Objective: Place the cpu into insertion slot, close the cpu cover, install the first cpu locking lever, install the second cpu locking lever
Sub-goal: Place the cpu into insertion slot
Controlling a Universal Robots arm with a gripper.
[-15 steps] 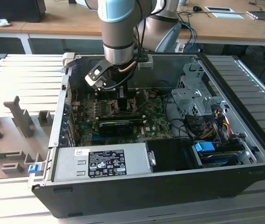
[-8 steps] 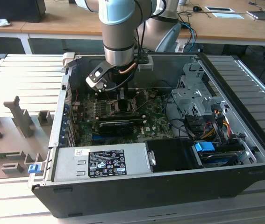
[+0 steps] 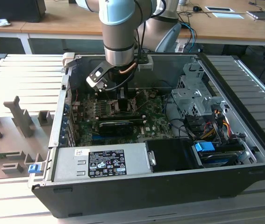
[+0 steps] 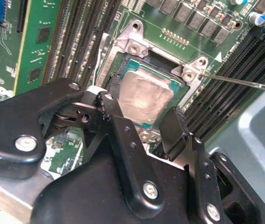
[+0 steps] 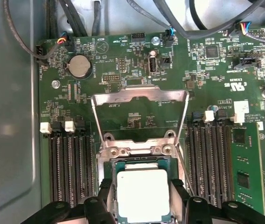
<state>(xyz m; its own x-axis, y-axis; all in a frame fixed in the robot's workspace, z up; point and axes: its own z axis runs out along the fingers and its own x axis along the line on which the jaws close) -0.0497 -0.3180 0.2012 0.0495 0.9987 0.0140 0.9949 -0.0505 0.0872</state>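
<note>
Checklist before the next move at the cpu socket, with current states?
1. cpu inside the insertion slot outline: ok.
2. cpu seated flat: cannot tell.
3. cpu cover swung open, off the socket: ok.
4. Wire locking lever swung out to the side, not latched: ok.
5. Whether the gripper, down at the cpu, holds it: cannot tell.

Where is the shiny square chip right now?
In both wrist views the cpu sits in the insertion slot, between the long black memory slots, with the cpu cover swung open beside it.
</note>
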